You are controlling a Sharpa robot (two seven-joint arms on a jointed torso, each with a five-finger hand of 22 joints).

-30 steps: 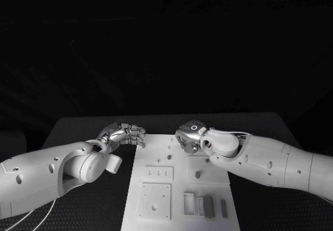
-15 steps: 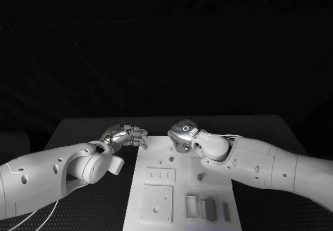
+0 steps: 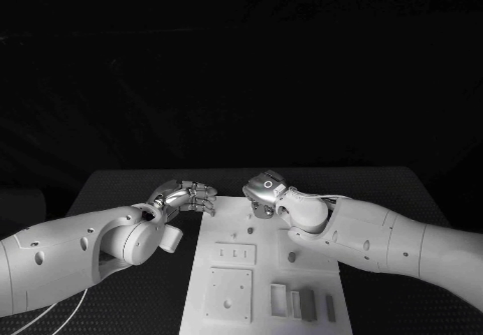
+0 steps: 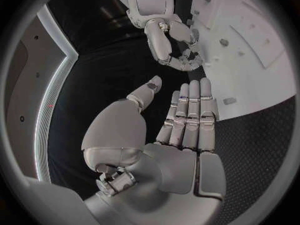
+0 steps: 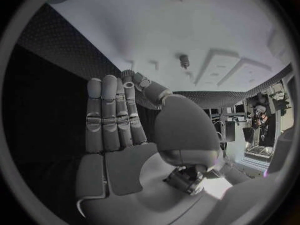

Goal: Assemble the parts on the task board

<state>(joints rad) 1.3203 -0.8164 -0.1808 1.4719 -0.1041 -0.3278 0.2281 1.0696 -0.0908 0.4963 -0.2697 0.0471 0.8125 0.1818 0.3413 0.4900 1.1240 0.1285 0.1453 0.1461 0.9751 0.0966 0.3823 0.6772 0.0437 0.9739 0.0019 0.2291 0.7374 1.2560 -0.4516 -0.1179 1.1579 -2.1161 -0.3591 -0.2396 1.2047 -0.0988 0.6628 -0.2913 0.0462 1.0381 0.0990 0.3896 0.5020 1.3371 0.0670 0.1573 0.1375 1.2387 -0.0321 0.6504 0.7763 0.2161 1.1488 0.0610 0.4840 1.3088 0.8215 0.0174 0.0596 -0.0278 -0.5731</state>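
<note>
The left hand hovers empty and the right holds a small ridged part at the far end of the task board.

The left hand point(image 3: 186, 196) sits just off the far left corner of the task board point(image 3: 264, 279), over the black table point(image 3: 121, 185); in the left wrist view its fingers point(image 4: 189, 116) lie straight and side by side, thumb apart, holding nothing. The right hand point(image 3: 264, 195) is over the board's far end; in the right wrist view its fingers point(image 5: 112, 115) are likewise extended together with a small ridged part between them and the thumb. Whether either hand touches the board I cannot tell. Small grey parts point(image 3: 308, 304) stand in a row near the board's near right edge, well apart from both hands.
</note>
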